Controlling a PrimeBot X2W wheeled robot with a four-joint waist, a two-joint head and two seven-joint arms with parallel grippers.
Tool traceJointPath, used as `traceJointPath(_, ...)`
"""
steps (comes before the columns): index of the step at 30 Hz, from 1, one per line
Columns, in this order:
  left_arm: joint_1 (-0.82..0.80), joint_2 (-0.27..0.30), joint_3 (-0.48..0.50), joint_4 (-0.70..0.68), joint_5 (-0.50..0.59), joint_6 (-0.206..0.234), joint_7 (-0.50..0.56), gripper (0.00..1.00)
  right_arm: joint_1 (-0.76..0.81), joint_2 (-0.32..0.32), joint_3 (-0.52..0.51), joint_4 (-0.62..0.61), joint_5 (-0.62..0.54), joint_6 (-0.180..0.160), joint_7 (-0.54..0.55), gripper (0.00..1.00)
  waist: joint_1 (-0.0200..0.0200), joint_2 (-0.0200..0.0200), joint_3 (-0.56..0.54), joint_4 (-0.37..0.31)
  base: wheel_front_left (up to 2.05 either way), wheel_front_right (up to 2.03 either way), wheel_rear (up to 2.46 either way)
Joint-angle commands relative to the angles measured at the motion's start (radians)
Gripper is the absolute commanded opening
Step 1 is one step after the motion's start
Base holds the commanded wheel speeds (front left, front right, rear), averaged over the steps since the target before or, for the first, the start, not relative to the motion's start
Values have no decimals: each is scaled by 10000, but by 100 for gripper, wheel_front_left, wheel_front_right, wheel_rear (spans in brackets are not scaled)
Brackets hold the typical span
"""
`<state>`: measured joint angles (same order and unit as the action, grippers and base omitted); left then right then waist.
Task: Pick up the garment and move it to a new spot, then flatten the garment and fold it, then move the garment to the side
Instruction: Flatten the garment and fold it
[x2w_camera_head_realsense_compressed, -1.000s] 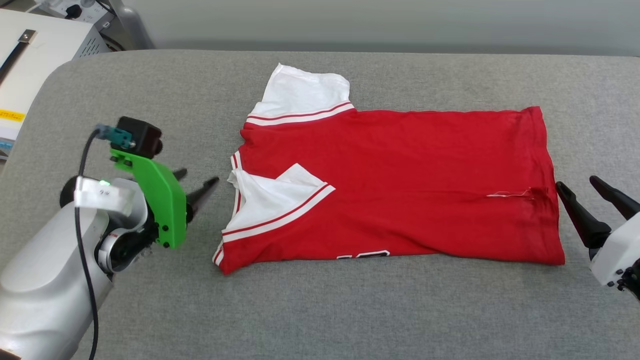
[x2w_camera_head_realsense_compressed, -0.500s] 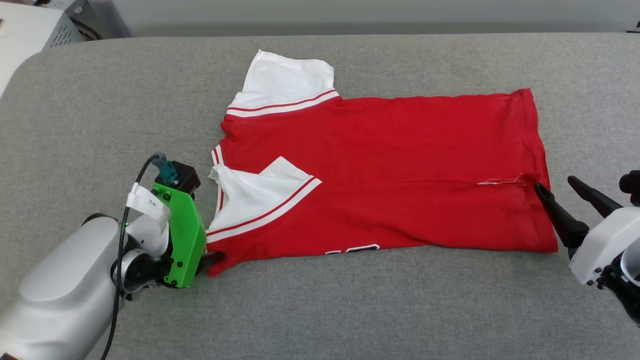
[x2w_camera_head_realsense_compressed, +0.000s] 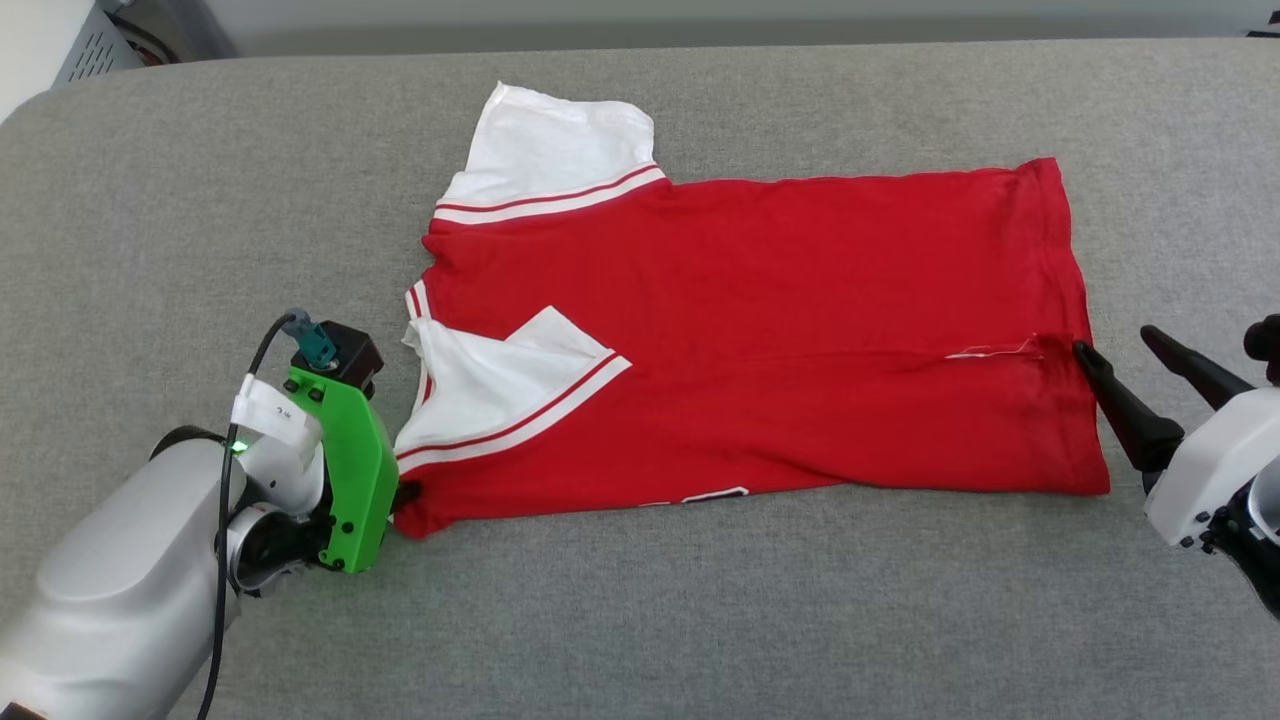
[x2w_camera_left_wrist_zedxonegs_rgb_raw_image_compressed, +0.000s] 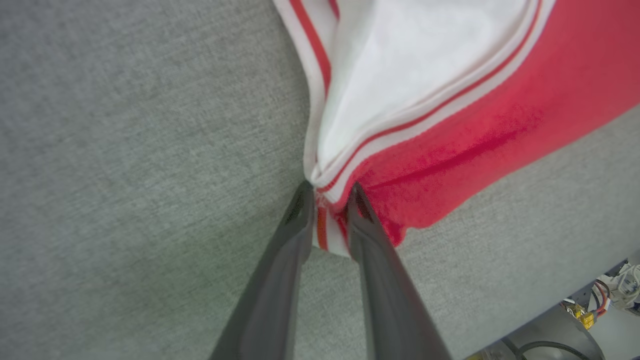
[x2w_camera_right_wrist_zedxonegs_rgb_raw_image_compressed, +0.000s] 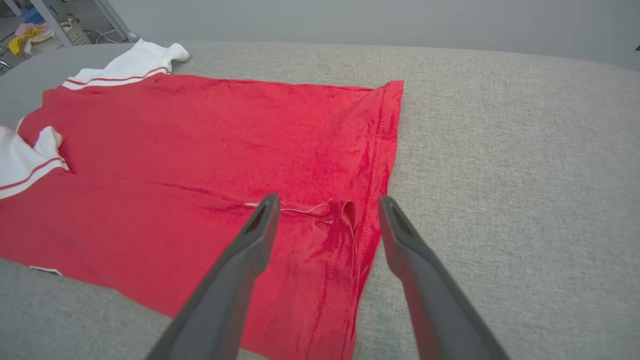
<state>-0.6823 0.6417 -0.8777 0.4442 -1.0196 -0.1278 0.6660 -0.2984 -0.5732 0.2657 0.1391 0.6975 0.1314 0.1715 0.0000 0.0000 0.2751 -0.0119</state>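
The garment (x2w_camera_head_realsense_compressed: 760, 330) lies flat on the grey table, red with white striped-trim sleeves, folded lengthwise; a sliver of black-and-white print peeks out at its front edge. My left gripper (x2w_camera_left_wrist_zedxonegs_rgb_raw_image_compressed: 327, 192) is shut on the garment's (x2w_camera_left_wrist_zedxonegs_rgb_raw_image_compressed: 450, 125) front-left corner, the striped trim pinched between the fingers. In the head view the left gripper (x2w_camera_head_realsense_compressed: 405, 495) is mostly hidden behind its green mount. My right gripper (x2w_camera_head_realsense_compressed: 1114, 340) is open at the right hem. In the right wrist view the right gripper (x2w_camera_right_wrist_zedxonegs_rgb_raw_image_compressed: 328, 200) straddles the hem of the garment (x2w_camera_right_wrist_zedxonegs_rgb_raw_image_compressed: 200, 150), one finger over red cloth and one over bare table.
The grey padded table (x2w_camera_head_realsense_compressed: 700, 620) runs wide around the shirt, with bare cloth in front and to both sides. A pale metal cabinet (x2w_camera_head_realsense_compressed: 85, 50) stands past the back-left corner. Cables (x2w_camera_left_wrist_zedxonegs_rgb_raw_image_compressed: 610, 295) hang below the table edge.
My left arm swung from beside the collar down to the front-left corner and its fingers closed on the cloth. The right gripper stayed at the hem. The head camera shifted.
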Motion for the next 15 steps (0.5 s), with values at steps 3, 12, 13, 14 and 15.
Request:
traceJointPath(3,201,-117,-29,-83,4,-12,-640,0,-239,-328,-63,-172,-117,-7,119,100,0,0,-256,135,0,0,0)
traceJointPath(12,74,532,217,-1250,-78,-25,-1481,0,-601,-1785,239,-976,360,-7,2445,100,0,0,-538,269,0,0,0)
traceJointPath(13,85,586,209,-1407,-68,-26,-1517,0,-639,-1924,326,-1028,496,-7,2910,100,0,0,-535,278,0,0,0)
traceJointPath(14,92,628,199,-1529,-49,-26,-1542,0,-675,-2024,402,-1067,592,-7,3274,100,0,0,-526,285,0,0,0)
traceJointPath(15,103,670,186,-1661,-35,-26,-1555,0,-724,-2142,516,-1111,674,-7,3699,100,0,0,-511,295,0,0,0)
